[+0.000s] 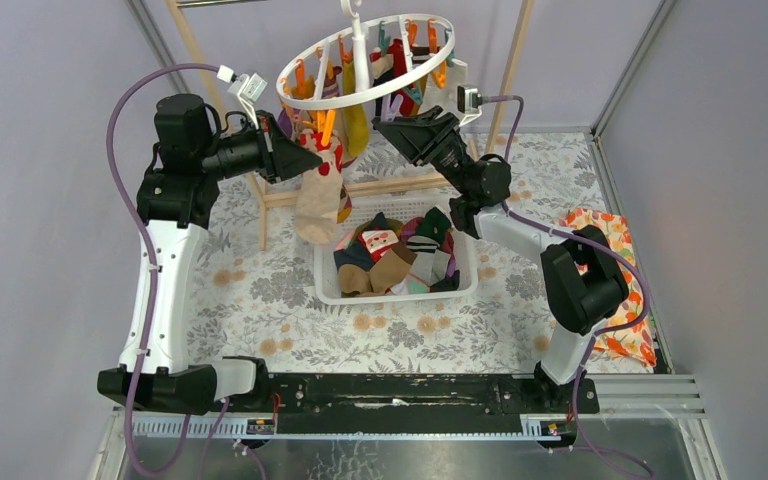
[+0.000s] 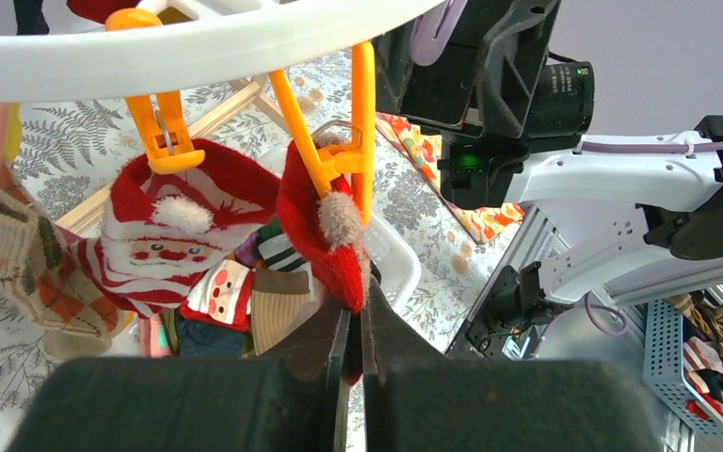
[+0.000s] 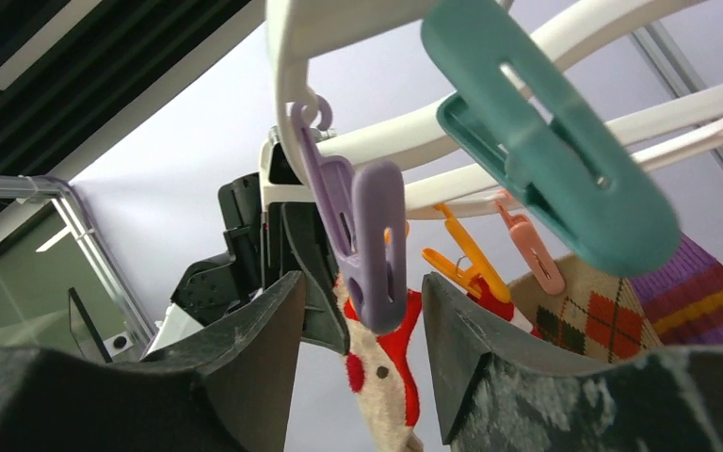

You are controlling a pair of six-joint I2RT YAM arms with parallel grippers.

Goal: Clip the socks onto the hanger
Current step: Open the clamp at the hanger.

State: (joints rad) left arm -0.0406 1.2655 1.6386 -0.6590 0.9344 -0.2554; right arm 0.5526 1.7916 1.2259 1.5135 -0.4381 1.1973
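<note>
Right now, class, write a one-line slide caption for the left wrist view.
Left end effector holds a red sock at an orange clip under the hanger, beside a clipped Santa sock.

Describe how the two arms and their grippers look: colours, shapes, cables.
Both share one build: the left arm and right arm have smooth white links between bulky black joint housings, bolted to a black rail. A lilac cable loops along each. The left gripper and right gripper have black wedge-shaped fingers, the right one's scuffed grey. A small white camera sits at each wrist.
</note>
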